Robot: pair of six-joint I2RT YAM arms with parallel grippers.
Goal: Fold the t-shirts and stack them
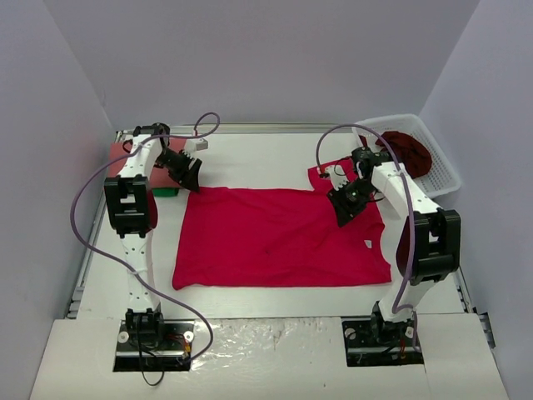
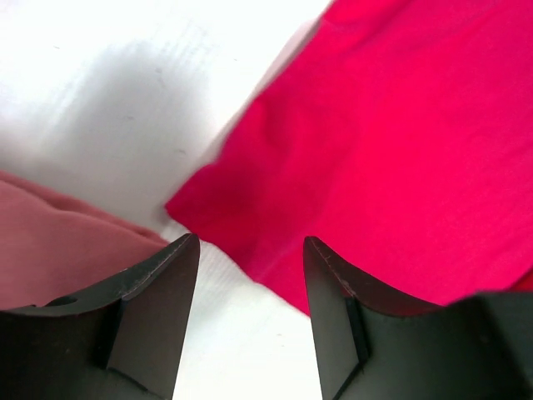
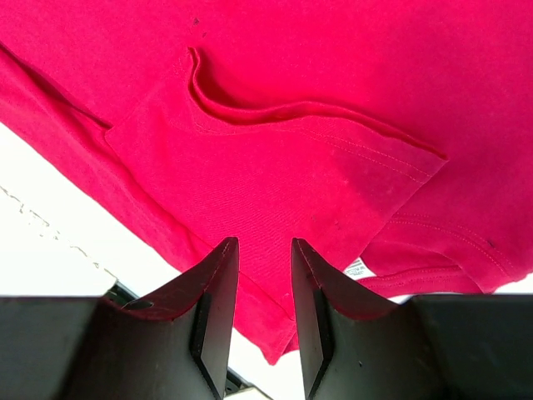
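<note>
A bright crimson t-shirt (image 1: pixel 283 237) lies spread flat on the middle of the table. My left gripper (image 1: pixel 187 177) hovers at its far left corner, open and empty; in the left wrist view the gripper (image 2: pixel 250 242) has bare table between its jaws, with the crimson t-shirt's corner (image 2: pixel 375 150) just beyond. My right gripper (image 1: pixel 346 208) is over the shirt's right end, jaws narrowly apart above a folded-in sleeve (image 3: pixel 275 167), holding nothing; the gripper (image 3: pixel 263 243) is next to the white label (image 3: pixel 358 268). A salmon-red t-shirt (image 1: pixel 121 154) lies at far left. A dark maroon t-shirt (image 1: pixel 408 150) sits in the basket.
A white lattice basket (image 1: pixel 437 162) stands at the far right corner. A small green object (image 1: pixel 166 192) lies beside the salmon shirt under the left arm. The salmon shirt (image 2: pixel 58 242) also shows at the left of the left wrist view.
</note>
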